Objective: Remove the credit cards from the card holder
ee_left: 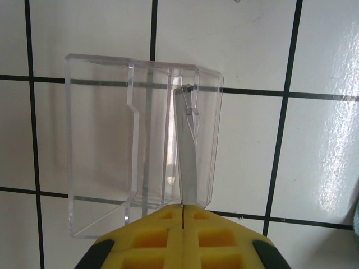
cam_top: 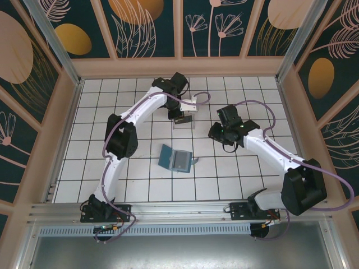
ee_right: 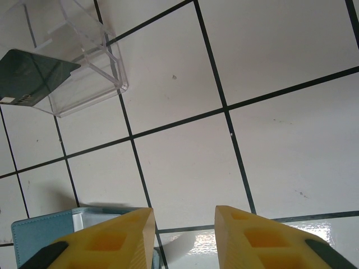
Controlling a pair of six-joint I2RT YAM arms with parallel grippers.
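Grey and thin, one credit card (ee_left: 188, 151) stands on its edge at the clear tray (ee_left: 101, 140). Its long side points straight out from the left gripper (ee_left: 183, 213), which is pinched tight on the card's near end. I cannot tell if the card touches the tray's bottom.

The teal card holder (cam_top: 175, 158) lies open and flat on the table (cam_top: 134, 185), closer to the arm bases than the tray. The right gripper (ee_right: 182, 216) hangs just beside the holder, fingers partly apart and holding nothing. I think it is the closer one for the next card.
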